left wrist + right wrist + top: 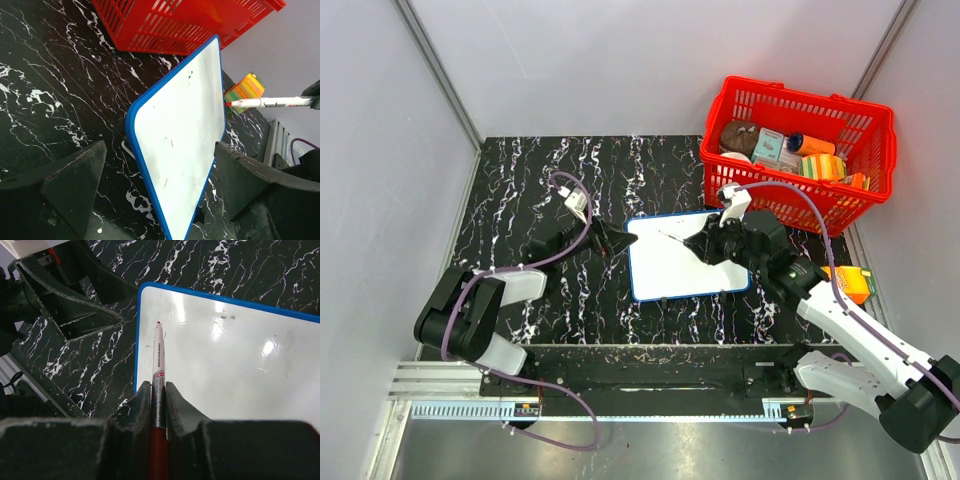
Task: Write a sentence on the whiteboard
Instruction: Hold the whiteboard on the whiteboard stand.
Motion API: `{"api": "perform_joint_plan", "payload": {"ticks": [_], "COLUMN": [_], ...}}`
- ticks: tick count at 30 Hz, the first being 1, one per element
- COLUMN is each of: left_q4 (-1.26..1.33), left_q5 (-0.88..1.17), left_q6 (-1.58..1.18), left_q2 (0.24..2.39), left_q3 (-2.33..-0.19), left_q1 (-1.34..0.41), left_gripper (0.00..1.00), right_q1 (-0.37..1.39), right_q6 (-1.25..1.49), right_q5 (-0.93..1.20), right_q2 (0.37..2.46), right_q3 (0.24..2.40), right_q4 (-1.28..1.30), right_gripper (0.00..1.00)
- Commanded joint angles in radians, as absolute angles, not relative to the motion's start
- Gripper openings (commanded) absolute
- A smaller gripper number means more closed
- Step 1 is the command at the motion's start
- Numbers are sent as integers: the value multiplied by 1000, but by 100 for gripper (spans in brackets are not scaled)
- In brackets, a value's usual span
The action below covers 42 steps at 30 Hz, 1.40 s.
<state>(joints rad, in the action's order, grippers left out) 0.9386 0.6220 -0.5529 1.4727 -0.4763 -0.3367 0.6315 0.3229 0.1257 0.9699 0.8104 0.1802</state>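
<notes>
The whiteboard, from above, lies flat near the red basket. Left wrist: the left gripper gapes at its corner; the board seems light, stiff and slippery, so pin its frame. Right wrist: the right gripper clenches the marker.

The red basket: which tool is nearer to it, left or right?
Right. The right tool, shut on a marker, hangs over the whiteboard, just in front of the red basket. The left tool, open, is at the whiteboard's left edge, farther away.
</notes>
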Motion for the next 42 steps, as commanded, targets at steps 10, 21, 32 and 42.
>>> {"api": "perform_joint_plan", "payload": {"ticks": [10,21,32,42], "left_q4": [1044,1101,1049,931], "left_q5": [776,888,907,879], "left_q6": [-595,-658,-643,-581], "left_q2": [1586,1670,1678,1663], "left_q3": [-549,-601,-624,-644], "left_q1": [-321,-321,-321,-321], "left_gripper": [81,59,13,0], "right_q1": [638,637,652,745], "right_q6": [318,311,293,219], "right_q5": [138,150,173,32], "right_q2": [1012,1055,1078,1068], "right_q3": [873,876,893,897], "right_q4": [97,46,43,75], "right_gripper": [0,0,0,0]}}
